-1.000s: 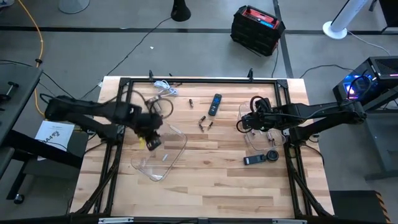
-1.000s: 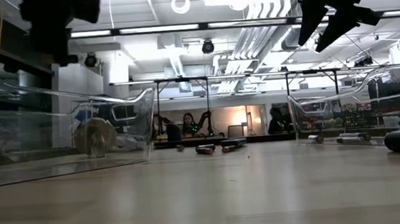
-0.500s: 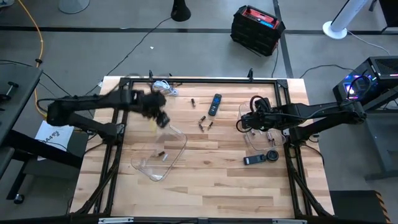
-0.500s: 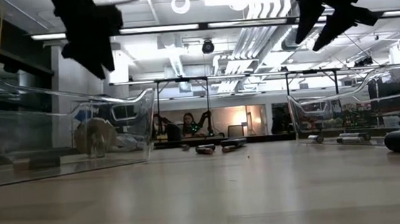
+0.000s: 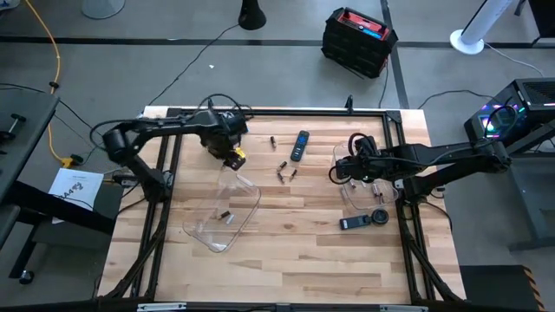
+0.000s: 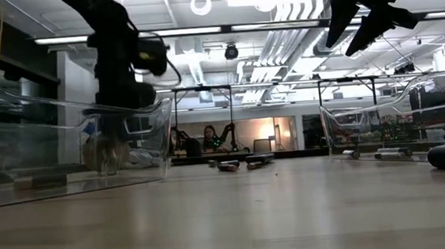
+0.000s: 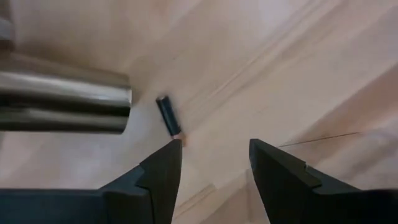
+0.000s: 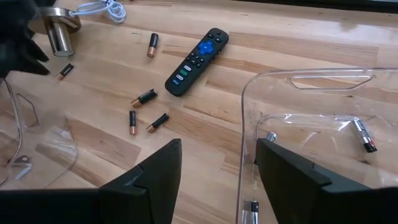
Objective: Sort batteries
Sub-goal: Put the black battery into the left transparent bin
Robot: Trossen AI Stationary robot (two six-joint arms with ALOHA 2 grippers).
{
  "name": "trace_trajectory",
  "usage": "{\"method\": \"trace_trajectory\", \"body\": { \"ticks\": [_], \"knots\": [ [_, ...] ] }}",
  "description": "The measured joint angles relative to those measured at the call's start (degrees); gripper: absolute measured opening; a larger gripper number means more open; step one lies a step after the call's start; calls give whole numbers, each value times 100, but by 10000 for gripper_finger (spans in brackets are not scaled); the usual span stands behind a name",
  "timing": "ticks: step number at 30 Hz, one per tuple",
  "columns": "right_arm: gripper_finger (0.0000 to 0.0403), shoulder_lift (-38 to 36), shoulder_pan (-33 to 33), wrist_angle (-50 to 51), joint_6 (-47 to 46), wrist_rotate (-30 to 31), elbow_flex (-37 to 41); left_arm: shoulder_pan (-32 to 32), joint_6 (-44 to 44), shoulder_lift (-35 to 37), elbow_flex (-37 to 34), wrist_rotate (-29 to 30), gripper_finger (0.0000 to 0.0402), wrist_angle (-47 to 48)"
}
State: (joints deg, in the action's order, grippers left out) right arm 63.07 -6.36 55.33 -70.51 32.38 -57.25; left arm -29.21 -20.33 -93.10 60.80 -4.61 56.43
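- Now that one battery (image 5: 225, 214) lies inside the clear bin (image 5: 192, 230) at lower left of centre in the high view, that drop looks done, and the loose batteries become the job again.
- Three batteries (image 5: 285, 170) lie close together at the middle of the table (image 5: 303, 260), just below the black remote (image 5: 300, 144); another battery (image 5: 273, 139) sits alone near the upper edge, left of the remote.
- One more small dark battery (image 7: 168, 117) shows in the left wrist view, just beside the silver metal cylinder (image 7: 62, 102) and just ahead of the left pincer's fingertips.
- A second earlier the left pincer (image 5: 235, 157) hung over the bin; it has since swung to the upper left of the table, above the bin's top corner, and its jaws stand apart with nothing between them.
- I judge it is lining up on that battery by the cylinder as its next pick.
- At right of centre the right pincer (image 5: 339, 174) has not moved over that second; it hovers at the left rim of the right-hand bin (image 5: 341, 195), jaws apart and empty, with several batteries already lying in that bin.
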Motion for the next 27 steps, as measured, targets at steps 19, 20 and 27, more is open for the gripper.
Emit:
{"method": "trace_trajectory", "body": {
  "ticks": [19, 20, 27],
  "knots": [
    [201, 0, -3, 2, 1, -4, 0, 97, -1154, -876, -405, 764, 181, -867],
    [201, 0, -3, 3, 2, -4, 0, 101, -1175, -877, -446, 770, 181, -871],
    [201, 0, -3, 2, 45, -2, 0, 226, -853, -696, -502, 594, 181, -801]
  ]
}}
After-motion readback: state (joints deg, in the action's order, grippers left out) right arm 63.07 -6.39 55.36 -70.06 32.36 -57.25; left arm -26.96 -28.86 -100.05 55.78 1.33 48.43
